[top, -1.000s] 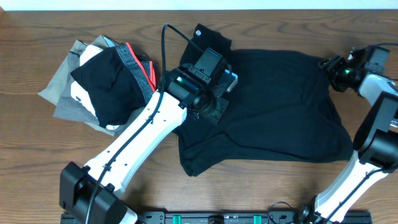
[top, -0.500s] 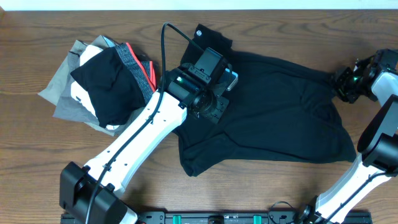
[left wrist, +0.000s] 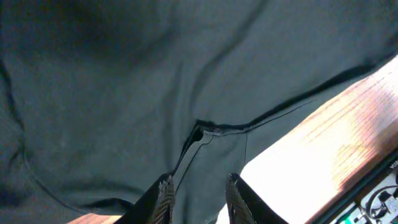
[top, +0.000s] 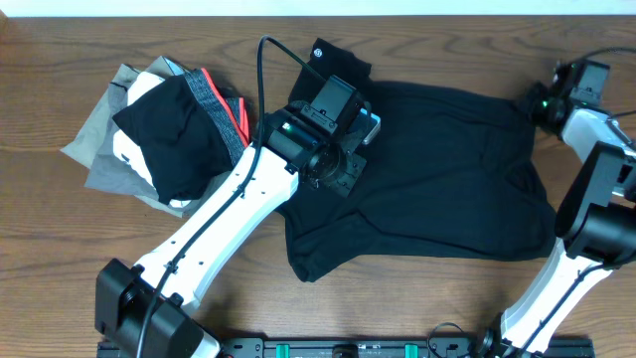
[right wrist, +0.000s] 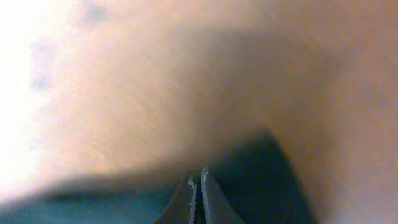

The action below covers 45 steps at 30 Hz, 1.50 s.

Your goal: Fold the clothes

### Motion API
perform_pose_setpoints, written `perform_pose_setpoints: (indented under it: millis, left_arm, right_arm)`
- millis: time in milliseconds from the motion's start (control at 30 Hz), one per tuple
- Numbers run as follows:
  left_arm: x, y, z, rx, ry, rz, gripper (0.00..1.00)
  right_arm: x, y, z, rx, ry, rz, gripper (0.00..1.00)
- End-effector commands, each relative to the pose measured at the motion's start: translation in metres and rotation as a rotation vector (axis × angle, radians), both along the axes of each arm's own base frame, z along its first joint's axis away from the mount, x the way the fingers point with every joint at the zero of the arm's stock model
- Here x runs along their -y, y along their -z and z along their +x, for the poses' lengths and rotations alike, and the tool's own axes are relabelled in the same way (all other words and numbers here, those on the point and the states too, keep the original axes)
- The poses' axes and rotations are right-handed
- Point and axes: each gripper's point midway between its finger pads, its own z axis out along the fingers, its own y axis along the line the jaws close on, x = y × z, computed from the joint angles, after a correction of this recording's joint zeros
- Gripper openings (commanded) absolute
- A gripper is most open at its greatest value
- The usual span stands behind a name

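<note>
Black shirt [top: 447, 179] spread over the middle and right of the table [top: 60, 249]. The left gripper [left wrist: 198, 182], narrowly open, straddles a hem fold at the shirt's far left. The right gripper [right wrist: 199, 185], jaws pressed together, meets the far right corner; whether it pinches cloth is unclear.

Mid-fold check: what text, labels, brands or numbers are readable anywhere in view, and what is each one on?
No readable text in any view.
Round white logo, on the far corner of the black shirt: a mark only, too small to make out any letters.
Clothes pile on the left: no print visible.
</note>
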Motion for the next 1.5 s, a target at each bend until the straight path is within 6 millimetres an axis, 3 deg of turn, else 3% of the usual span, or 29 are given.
perform_pose_setpoints:
  millis: [0,100,167,233,300,433,567,867,1167,1267,1333,1367,1467]
  left_arm:
    - [0.001,-0.006,0.003,0.015,-0.010,-0.009,0.30]
    - [0.001,-0.006,0.003,0.014,-0.010,-0.009,0.30]
    - [0.000,-0.006,0.002,0.013,-0.010,-0.007,0.30]
    - [0.000,-0.006,0.002,0.013,-0.010,-0.007,0.30]
    - [0.000,-0.006,0.002,0.014,-0.009,-0.007,0.30]
    - [0.001,-0.007,0.003,0.019,-0.009,-0.011,0.31]
    - [0.002,-0.007,0.005,0.025,-0.009,-0.016,0.31]
    - [0.002,-0.007,0.005,0.026,-0.006,-0.015,0.31]
    - [0.002,-0.007,0.005,0.026,-0.006,-0.015,0.31]
    - [0.002,-0.007,0.005,0.031,0.004,-0.013,0.31]
    - [0.001,-0.007,0.006,0.036,0.005,-0.007,0.31]
    - [0.001,-0.007,0.006,0.038,0.003,-0.004,0.31]
    - [0.000,-0.007,0.006,0.040,0.002,-0.001,0.31]
  right_arm:
    - [-0.004,-0.015,0.018,0.079,0.002,0.039,0.03]
    - [0.000,-0.031,0.019,0.063,-0.012,0.056,0.04]
    - [0.009,-0.044,0.010,0.005,-0.020,0.046,0.10]
    - [0.019,-0.056,-0.006,-0.087,-0.037,0.033,0.39]
    - [0.030,-0.062,-0.027,-0.199,-0.027,-0.003,0.51]
    - [0.047,-0.054,-0.061,-0.371,0.012,-0.098,0.63]
    - [0.038,-0.035,-0.075,-0.434,-0.002,-0.067,0.64]
    - [0.002,0.005,-0.080,-0.465,-0.044,-0.030,0.61]
    - [-0.006,0.036,-0.090,-0.480,0.043,0.012,0.48]
    - [-0.006,0.041,-0.088,-0.461,0.048,0.008,0.34]
    - [-0.004,0.040,-0.081,-0.428,0.063,0.008,0.07]
    - [-0.003,0.039,-0.075,-0.404,0.063,0.003,0.01]
    - [-0.009,0.020,-0.040,-0.236,0.008,0.040,0.01]
